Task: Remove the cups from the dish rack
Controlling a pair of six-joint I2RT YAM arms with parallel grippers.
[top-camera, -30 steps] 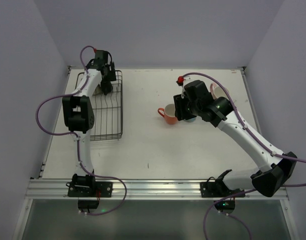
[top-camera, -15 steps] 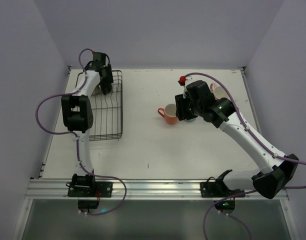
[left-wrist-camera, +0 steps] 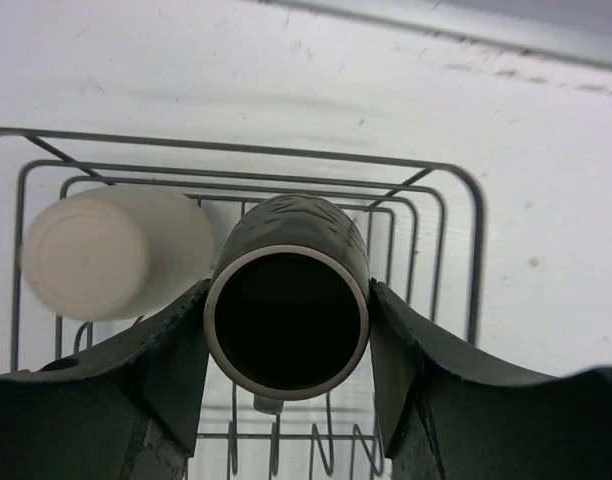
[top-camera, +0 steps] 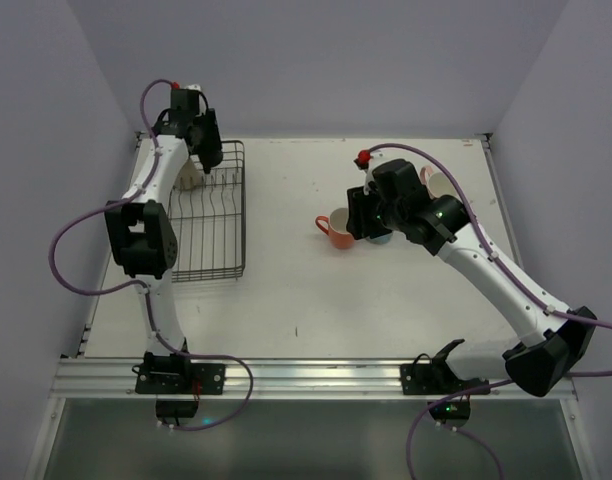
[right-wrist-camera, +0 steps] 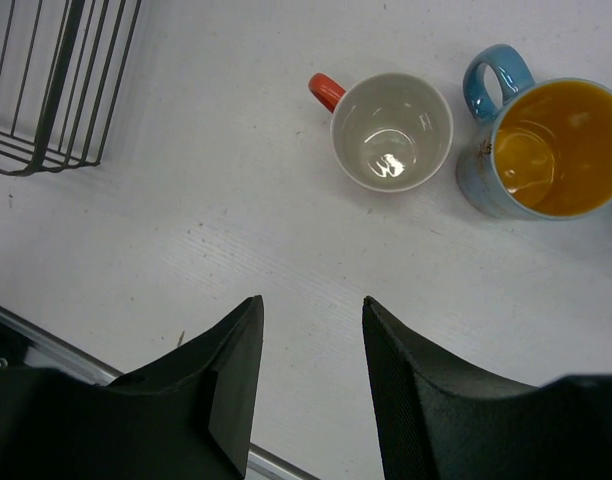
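Left gripper clamps dark mug at dish rack; right gripper gapes empty. Risk: round wall slips, striking cream mug.

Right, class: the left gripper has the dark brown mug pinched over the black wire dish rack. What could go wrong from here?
1. The left gripper squeezes the dark brown mug only on its round sides, so it may slip or twist between the fingers.
2. The upturned cream cup lies close beside it in the black wire dish rack; a sideways move could knock it.
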